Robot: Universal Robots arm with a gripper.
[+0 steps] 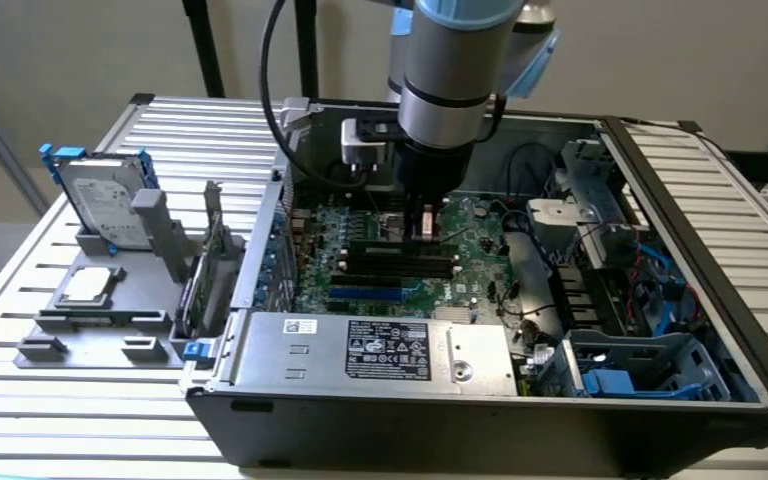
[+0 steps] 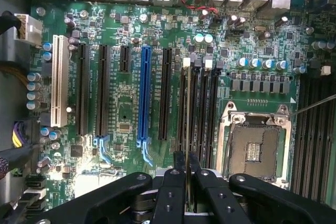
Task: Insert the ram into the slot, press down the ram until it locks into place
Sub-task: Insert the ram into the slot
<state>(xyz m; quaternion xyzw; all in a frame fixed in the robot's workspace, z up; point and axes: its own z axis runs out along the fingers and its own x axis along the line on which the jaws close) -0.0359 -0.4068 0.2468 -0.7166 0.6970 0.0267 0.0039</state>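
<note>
My gripper (image 1: 424, 228) reaches down into the open computer case, over the green motherboard (image 1: 471, 225). In the wrist view the gripper (image 2: 187, 174) is shut on the ram (image 2: 188, 114). The ram is seen edge-on as a thin upright strip running away from the black fingers (image 2: 173, 192). It stands in line with the group of parallel black slots (image 2: 202, 108), over one of the sockets nearest the blue slot. In the exterior view the ram (image 1: 384, 245) is a dark stick reaching toward that view's left from the fingers, above the slots (image 1: 391, 265). Whether it is seated I cannot tell.
A blue slot (image 2: 144, 95) and more black sockets lie beside the memory slots, and a bare CPU socket (image 2: 254, 148) on the other side. The power supply (image 1: 371, 345) fills the case front, with a drive cage (image 1: 638, 370) and cables on the right. A grey fixture (image 1: 91, 330) with a hard drive (image 1: 104, 200) sits outside.
</note>
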